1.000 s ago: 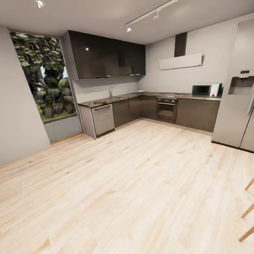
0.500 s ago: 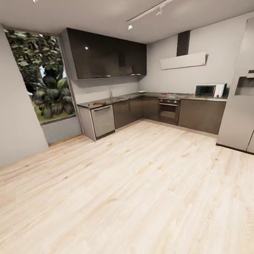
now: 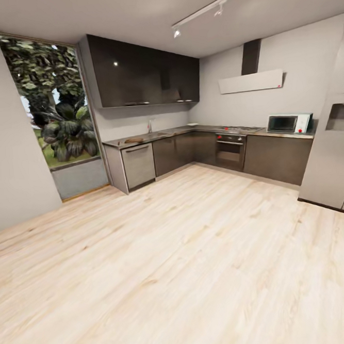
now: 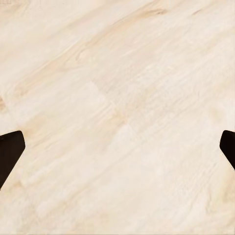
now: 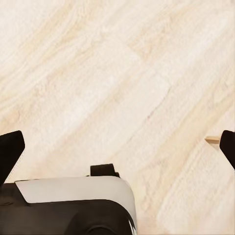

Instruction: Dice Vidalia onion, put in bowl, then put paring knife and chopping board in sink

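Robot still in transit: head view has shifted since a second ago, stools nearly gone from frame, kitchen slightly nearer, so the base is moving toward it. Countertop (image 3: pixel 179 131) far across the wood floor (image 3: pixel 179 264); chopping board (image 3: pixel 135 139) on it near the faucet (image 3: pixel 149 125); onion too small to tell. Left gripper (image 4: pixel 117 147) and right gripper (image 5: pixel 117 147) spread wide, empty, over floor. Nothing grasped yet.

Far side of the room: grey counter (image 3: pixel 189 130) runs in an L over dark cabinets. Brown board (image 3: pixel 135 139) lies flat near its window end. Faucet marks the sink (image 3: pixel 151 127) just past it, then the white bowl (image 3: pixel 191 124) farther along. All tiny, no detail.
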{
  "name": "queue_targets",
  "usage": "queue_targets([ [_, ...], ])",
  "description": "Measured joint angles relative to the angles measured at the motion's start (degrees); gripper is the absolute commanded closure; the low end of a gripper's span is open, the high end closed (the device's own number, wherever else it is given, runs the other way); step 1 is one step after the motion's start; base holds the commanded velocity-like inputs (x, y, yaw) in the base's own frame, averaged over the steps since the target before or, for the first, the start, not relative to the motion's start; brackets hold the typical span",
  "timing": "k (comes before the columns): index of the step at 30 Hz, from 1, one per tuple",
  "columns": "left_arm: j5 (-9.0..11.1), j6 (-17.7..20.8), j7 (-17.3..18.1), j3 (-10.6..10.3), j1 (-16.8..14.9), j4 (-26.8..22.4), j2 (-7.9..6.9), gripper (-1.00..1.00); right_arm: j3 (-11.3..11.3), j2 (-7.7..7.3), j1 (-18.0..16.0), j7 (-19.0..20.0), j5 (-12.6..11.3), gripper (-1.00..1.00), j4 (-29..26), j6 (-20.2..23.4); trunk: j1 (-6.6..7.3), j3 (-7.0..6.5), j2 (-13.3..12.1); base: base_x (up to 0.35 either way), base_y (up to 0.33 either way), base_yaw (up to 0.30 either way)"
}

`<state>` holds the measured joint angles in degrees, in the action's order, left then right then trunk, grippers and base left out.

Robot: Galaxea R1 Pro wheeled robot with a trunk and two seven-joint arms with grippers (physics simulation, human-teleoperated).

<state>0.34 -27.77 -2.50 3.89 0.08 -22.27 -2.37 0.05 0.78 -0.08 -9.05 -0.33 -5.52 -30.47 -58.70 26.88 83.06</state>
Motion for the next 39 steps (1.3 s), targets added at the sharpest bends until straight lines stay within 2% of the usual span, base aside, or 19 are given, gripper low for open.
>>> queue_targets([
  [19, 0.07, 0.01, 0.0, 0.0, 0.0, 0.06, 0.0, -1.0, 0.0, 0.0, 0.0, 0.0, 0.0, -1.0, 0.0, 0.0, 0.0, 0.0, 0.0, 0.282, -0.004, 0.0],
  [39, -0.01, 0.03, 0.02, -0.01, 0.0, 0.0, 0.0, -1.0, 0.1, 0.14, 0.0, 0.12, -0.17, -1.0, -0.02, -0.07, 0.0, 0.0, 0.0, 0.288, -0.097, 0.0],
])
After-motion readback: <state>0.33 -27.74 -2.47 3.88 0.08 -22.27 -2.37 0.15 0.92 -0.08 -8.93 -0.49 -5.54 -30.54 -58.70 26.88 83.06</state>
